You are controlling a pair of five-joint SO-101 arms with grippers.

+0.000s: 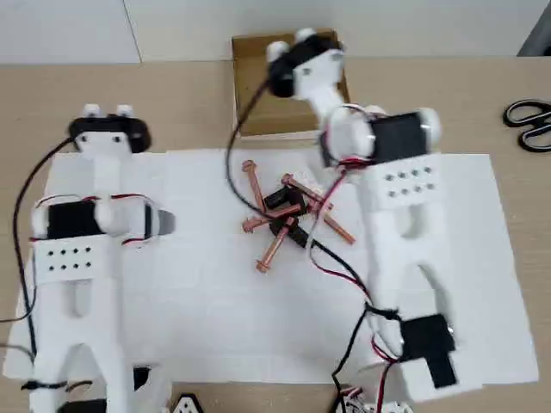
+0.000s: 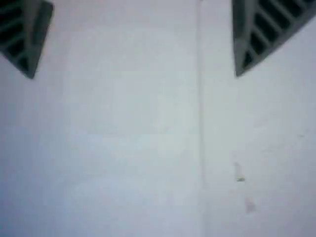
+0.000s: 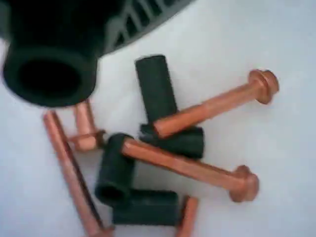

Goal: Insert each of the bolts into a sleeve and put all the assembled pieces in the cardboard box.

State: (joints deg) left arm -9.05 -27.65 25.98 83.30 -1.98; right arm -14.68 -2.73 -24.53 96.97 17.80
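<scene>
Gripping one black sleeve [image 3: 49,74] across its wall, the right tool [image 3: 94,29] is closed. The sleeve's open bore faces the wrist camera, with the pile of parts beyond it. In the high view that arm runs up the right half of the frame, and its wrist overlaps the cardboard box [image 1: 288,116] at the top centre. The left tool [image 2: 133,59] is open, its jaws spread wide over bare white paper [image 1: 189,292]. It sits at the upper left of the high view, well apart from the parts.

The other bolts [image 1: 269,245] and sleeves [image 1: 284,202] lie in a crossed heap at the middle of the frame. They rest on the paper that covers the table [image 1: 172,103], and a black cable [image 1: 229,163] trails across them.

The bolts look like stiff, smooth, copper-coloured metal. They seem light and hard, and the round shank is likely to roll or slip under a glancing pinch. A hold across the shank close to the flanged head would probably leave the tip free to enter a sleeve. The sleeves appear light and hollow, but I cannot tell whether they give under pressure. Holding one at mid-length, as here, keeps both ends clear. Because the pieces rest on one another, lifting any one may drag a neighbour along.
</scene>
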